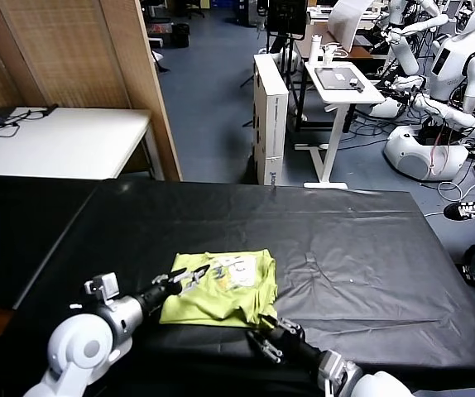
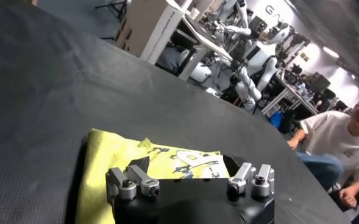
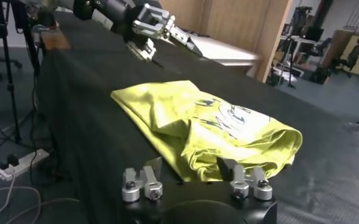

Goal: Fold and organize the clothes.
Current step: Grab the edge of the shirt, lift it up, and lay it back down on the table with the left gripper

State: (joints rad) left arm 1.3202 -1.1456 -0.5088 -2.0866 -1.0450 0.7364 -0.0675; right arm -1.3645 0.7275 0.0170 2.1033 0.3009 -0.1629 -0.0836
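I see the T-shirt on the table near its front edge, left gripper at its left side, right gripper probably touching its front-right corner.

Folded T-shirt between both tools, black table

right pincer tips hidden behind T-shirt hem, left pincer blurred

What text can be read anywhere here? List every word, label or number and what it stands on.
T-shirt print: a white and dark design, too blurred to read.
Wall lettering in the left wrist view: cut off, unreadable.
White box: dark marks low on one edge, too small to read.
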